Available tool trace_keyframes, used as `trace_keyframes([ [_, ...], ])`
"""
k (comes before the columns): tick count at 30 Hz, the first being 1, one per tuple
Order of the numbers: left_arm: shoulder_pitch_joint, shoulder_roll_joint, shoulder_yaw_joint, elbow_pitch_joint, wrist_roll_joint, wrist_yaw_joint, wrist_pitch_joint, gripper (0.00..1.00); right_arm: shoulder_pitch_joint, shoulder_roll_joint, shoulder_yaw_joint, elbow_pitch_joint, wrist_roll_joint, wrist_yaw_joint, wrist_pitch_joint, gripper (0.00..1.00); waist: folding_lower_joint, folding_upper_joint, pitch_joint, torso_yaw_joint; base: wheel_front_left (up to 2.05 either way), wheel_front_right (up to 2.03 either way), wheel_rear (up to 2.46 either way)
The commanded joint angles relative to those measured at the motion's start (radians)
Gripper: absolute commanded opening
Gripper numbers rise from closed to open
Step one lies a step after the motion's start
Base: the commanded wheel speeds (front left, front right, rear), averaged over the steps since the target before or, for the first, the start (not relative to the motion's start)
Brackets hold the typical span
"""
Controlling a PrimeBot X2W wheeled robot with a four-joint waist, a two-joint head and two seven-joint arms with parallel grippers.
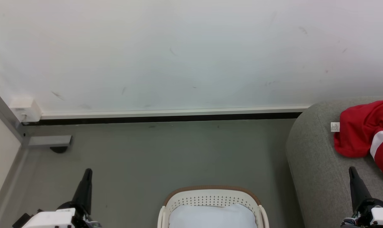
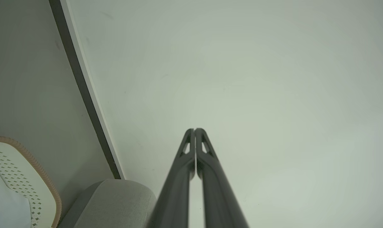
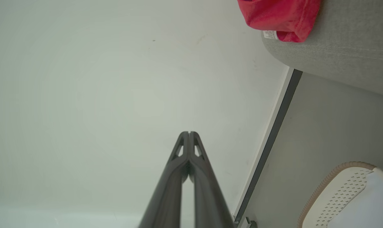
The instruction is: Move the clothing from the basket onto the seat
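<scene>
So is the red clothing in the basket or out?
Out: the red clothing lies on the grey seat. The visible part of the basket holds just a pale sheet.

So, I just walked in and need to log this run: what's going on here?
Nothing is being handled at this moment. The red clothing lies on the grey seat, near its corner. The basket on the floor holds a pale sheet. The left end effector and right end effector are both shut, holding nothing, pointing toward the wall.
</scene>
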Motion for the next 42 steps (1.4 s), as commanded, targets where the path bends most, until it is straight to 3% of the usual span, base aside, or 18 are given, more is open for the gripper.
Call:
trace_keyframes([
  [1,-0.007,0.007,0.003,0.001,-0.014,-0.006,0.005,0.0,-0.007,-0.001,-0.003,0.002,-0.002,-0.002,0.001,0.0,0.0,0.0,0.0,0.0,0.0,0.0,0.0],
  [42,-0.007,0.007,0.003,0.001,-0.014,-0.006,0.005,0.0,-0.008,0.003,-0.007,0.002,-0.006,-0.002,0.006,0.0,0.0,0.0,0.0,0.0,0.0,0.0,0.0],
])
